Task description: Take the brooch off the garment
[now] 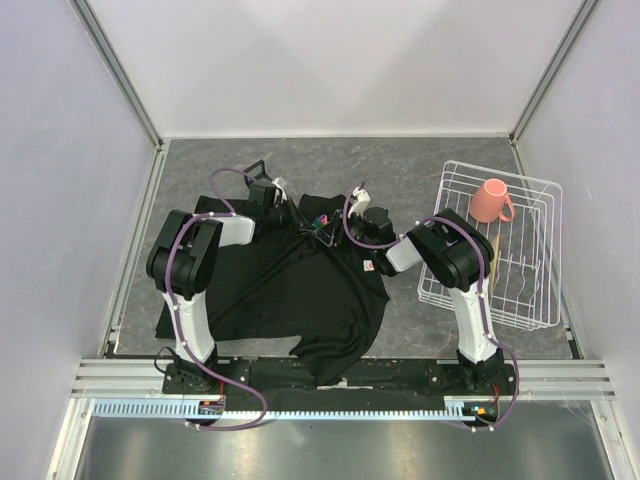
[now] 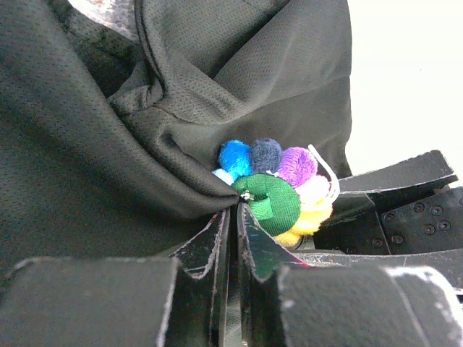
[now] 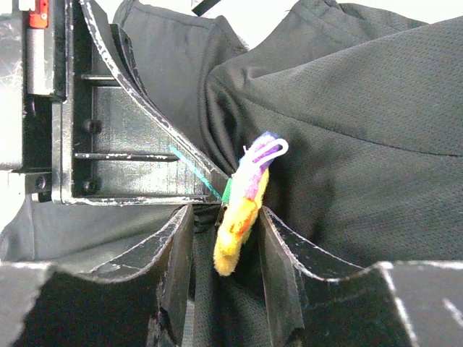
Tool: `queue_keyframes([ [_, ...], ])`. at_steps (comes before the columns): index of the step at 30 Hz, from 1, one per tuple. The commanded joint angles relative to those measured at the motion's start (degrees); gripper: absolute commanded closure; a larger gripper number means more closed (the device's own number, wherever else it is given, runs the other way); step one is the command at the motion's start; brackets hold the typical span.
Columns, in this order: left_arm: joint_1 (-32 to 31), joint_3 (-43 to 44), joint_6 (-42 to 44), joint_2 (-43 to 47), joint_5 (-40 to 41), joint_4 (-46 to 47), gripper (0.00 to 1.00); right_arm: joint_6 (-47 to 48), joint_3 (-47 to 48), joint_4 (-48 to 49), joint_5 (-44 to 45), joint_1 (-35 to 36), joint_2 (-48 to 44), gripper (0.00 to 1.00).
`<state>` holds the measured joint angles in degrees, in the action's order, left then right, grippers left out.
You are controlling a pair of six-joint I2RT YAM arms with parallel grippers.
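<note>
We're mid-removal: L gripper (image 2: 233, 217) pinches a garment (image 2: 87, 130) fold beside the brooch (image 2: 278, 191), toward the far edge of the table (image 1: 400, 170). R gripper (image 3: 226, 217) straddles brooch, jaws apart, not gripping. Next we'd clamp it & pull away.

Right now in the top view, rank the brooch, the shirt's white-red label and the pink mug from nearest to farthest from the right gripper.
1. Brooch, between the right gripper's fingers.
2. Label, lower in view, on the garment.
3. Pink mug, in the wire rack, far right.
</note>
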<state>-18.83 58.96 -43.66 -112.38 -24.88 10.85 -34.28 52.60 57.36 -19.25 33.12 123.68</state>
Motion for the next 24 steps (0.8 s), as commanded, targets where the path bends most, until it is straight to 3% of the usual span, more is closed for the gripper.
queue_keyframes([
  [1,-0.9,-1.6,3.0,-1.1,5.0,-1.2,0.86,0.1,2.2,-1.5,0.3,-0.6,-2.0,0.53],
  [9,-0.9,-1.4,3.1,-1.2,5.0,-1.2,0.86,-2.0,3.6,-2.3,-0.2,-1.7,-0.6,0.56],
  [14,-1.0,-1.4,3.2,-1.2,5.0,-1.3,0.86,-4.6,3.0,-0.2,-1.1,-2.8,0.2,0.64],
  [19,-1.1,-1.4,3.2,-1.2,5.1,-1.3,0.86,-6.5,3.4,0.8,-2.3,-3.5,1.1,0.60],
  [24,-1.2,-1.3,3.4,-1.2,5.1,-1.3,0.85,-6.2,3.9,0.4,-3.3,-3.5,1.6,0.71],
])
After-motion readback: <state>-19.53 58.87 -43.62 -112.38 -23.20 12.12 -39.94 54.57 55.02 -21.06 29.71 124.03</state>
